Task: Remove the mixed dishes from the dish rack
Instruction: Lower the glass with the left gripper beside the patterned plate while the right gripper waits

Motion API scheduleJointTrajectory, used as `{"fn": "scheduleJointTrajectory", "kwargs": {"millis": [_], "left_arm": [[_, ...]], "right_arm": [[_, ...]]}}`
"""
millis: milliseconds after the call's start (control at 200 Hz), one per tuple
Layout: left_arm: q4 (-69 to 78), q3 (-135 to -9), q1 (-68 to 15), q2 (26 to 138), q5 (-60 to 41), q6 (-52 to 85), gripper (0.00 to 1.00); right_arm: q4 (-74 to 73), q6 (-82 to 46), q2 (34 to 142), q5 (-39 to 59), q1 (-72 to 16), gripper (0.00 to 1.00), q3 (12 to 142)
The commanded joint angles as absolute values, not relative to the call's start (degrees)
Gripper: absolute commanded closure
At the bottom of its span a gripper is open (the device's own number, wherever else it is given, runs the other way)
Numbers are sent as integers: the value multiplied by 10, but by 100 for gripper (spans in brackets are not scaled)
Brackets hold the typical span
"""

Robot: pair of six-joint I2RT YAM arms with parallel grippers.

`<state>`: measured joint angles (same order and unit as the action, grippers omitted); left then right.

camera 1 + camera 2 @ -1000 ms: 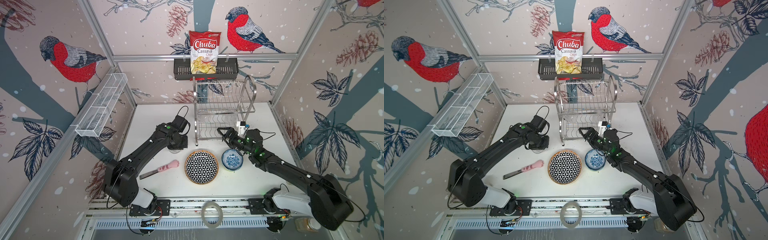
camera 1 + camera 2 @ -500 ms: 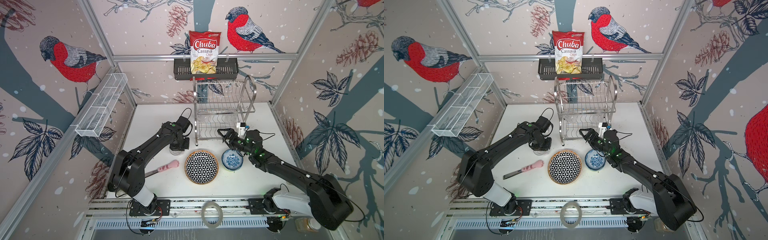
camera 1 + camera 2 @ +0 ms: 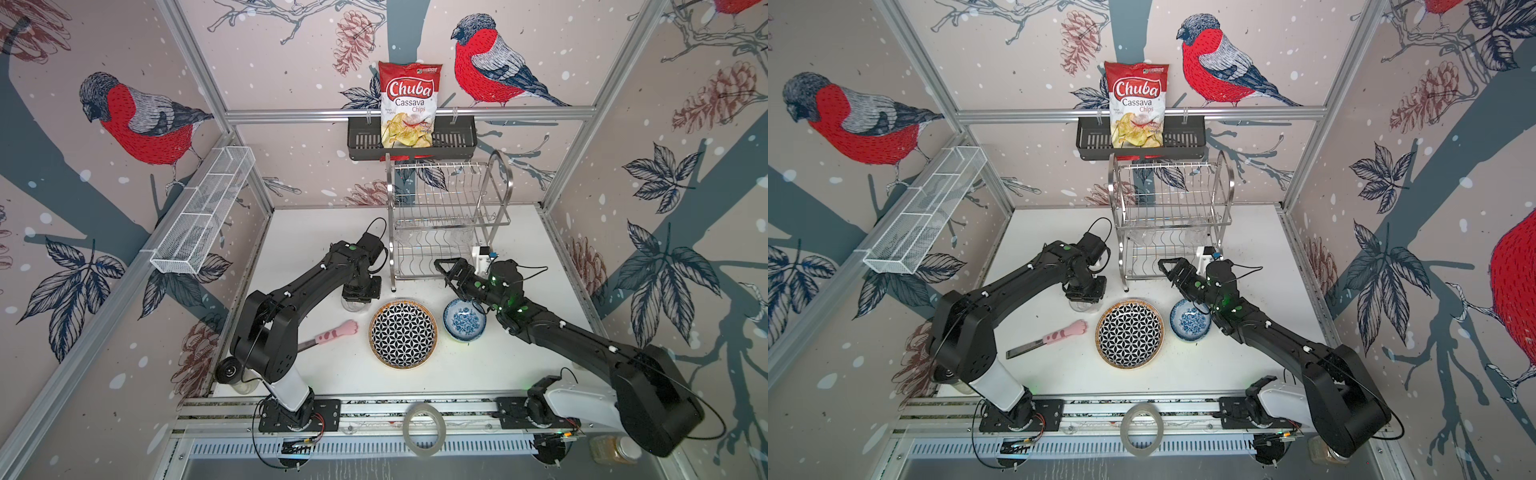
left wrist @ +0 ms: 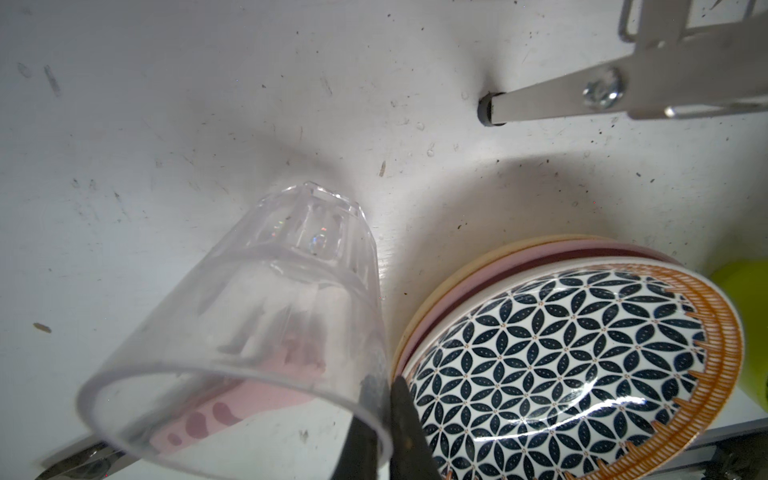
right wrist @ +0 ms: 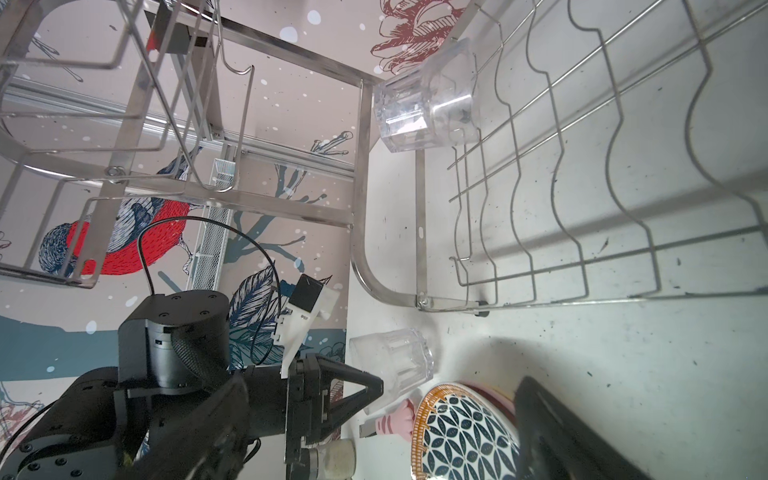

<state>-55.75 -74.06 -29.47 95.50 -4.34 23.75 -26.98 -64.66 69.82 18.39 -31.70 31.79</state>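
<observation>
The dish rack point(image 3: 451, 195) stands at the back of the white table point(image 3: 316, 232). Its upper tier is bare, and two clear glasses point(image 3: 404, 237) point(image 3: 461, 235) are left on the lower shelf. In front of it lie the stacked plates point(image 4: 561, 353), geometric one on top with pink and a pale one beneath. The blue-floral bowl point(image 3: 464, 321) sits just beside them.

The left gripper point(image 3: 360, 293) is clamped on the rim wall of a third glass point(image 4: 257, 299). One finger is inside and one outside, on the side nearest the plates. The glass hangs mouth-up to the left of the rack's front leg and the plate stack, with its thick base towards the table. Whether the base already touches is hard to judge from these angles.

The step in hand looks like setting this glass down. It is best lowered until the faceted base sits flat, not on an edge, since a one-sided pinch lets the glass tilt. It needs to stay off the plate rim and off the pink paw-handled utensil point(image 3: 336, 332) nearby. After opening, the fingers should rise straight up so the inner one clears the rim without dragging it.

The right gripper point(image 3: 449, 274) waits at the lower shelf's front with jaws wide apart and nothing in them, well placed for the next glass.
</observation>
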Motion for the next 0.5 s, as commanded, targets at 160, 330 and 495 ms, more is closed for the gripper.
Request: {"fn": "scheduleJointTrajectory", "kwargs": {"millis": [160,330,495], "left_arm": [[-568,-745,-293,975,-39,227,96],[-566,-746,-293,980,-36,227,94],[-564,-747,-294,977,-30,227,82]], "right_arm": [[-280,-637,700,186,-316,1,318],[-282,-637,705,187,-316,1,320],[-284,-639,710,189,-316,1,320]]}}
